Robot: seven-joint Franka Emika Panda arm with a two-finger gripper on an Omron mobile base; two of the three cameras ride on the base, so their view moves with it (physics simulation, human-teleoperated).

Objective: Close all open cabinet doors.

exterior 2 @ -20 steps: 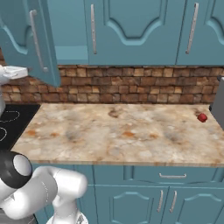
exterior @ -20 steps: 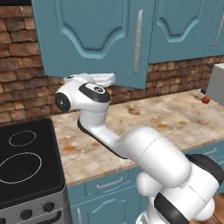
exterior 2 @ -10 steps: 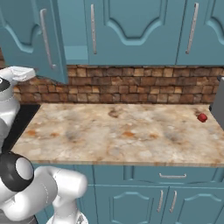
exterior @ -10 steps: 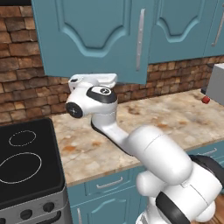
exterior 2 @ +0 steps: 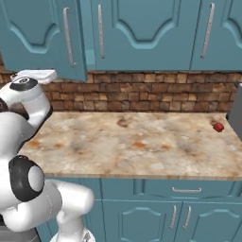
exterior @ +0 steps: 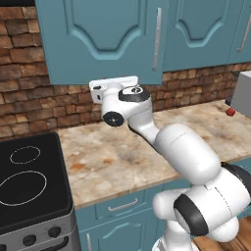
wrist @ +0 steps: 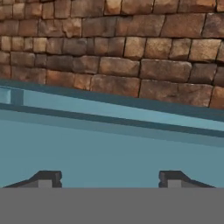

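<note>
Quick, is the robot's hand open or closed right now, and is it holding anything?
Hand: open, fingers wide apart, holding nothing, right up against the cabinet door.

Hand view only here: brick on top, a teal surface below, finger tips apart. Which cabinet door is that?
Observer: The leftmost cabinet door. In the right base view it stands ajar from the row.
Operator: Where is the arm against it?
Observer: In the left base view the arm's white wrist sits just under that door's lower edge.
Operator: Any other doors open?
Observer: The next door and the far right door look flush shut.
</note>
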